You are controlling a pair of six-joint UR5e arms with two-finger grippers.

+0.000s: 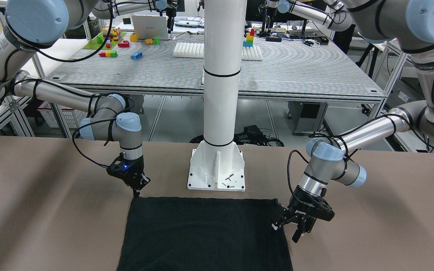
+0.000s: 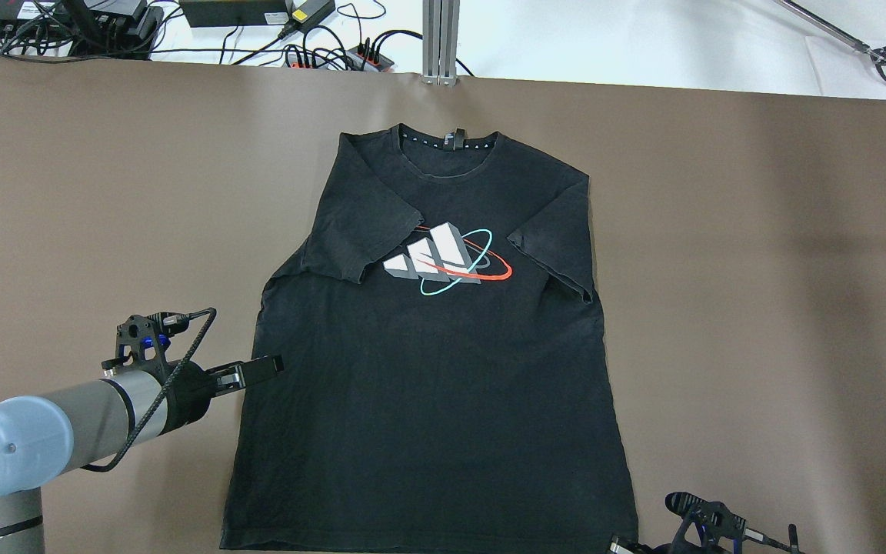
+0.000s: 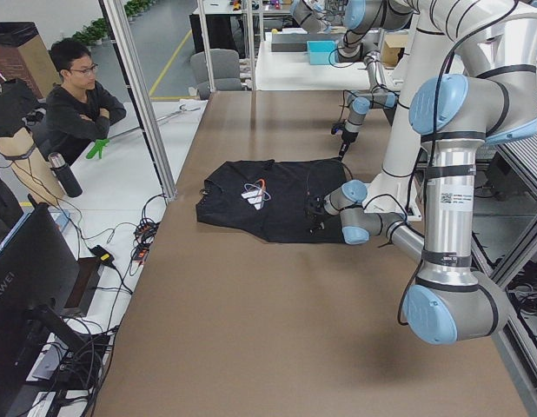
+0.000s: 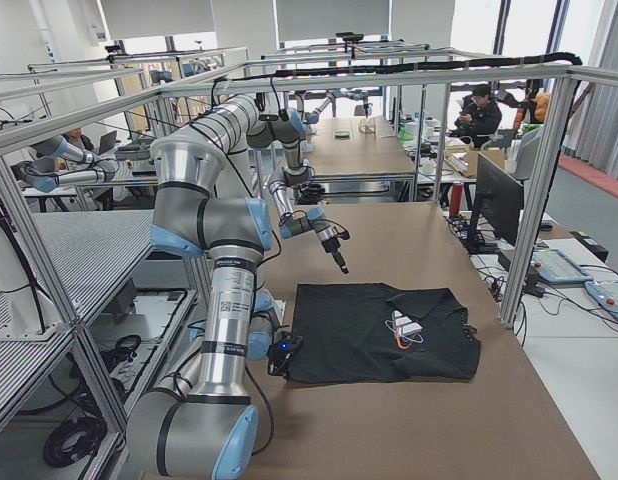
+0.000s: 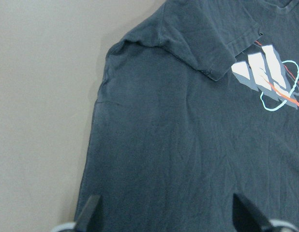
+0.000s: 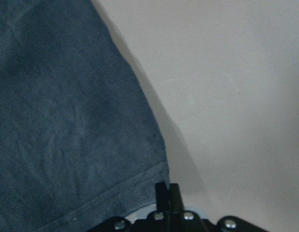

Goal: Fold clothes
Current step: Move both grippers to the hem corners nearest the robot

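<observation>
While the shirt (image 2: 428,369) lies flat on the brown table (image 2: 758,269), front up, its collar points away from the robot and both sleeves (image 2: 351,231) are turned inward beside the logo (image 2: 443,261). The left gripper (image 2: 262,368) hangs over the shirt's side edge below one sleeve, with its jaws wide apart and nothing between them. The right gripper (image 1: 137,191) has its jaws pressed together, tip down at the hem corner. I cannot tell if it touches the cloth.
</observation>
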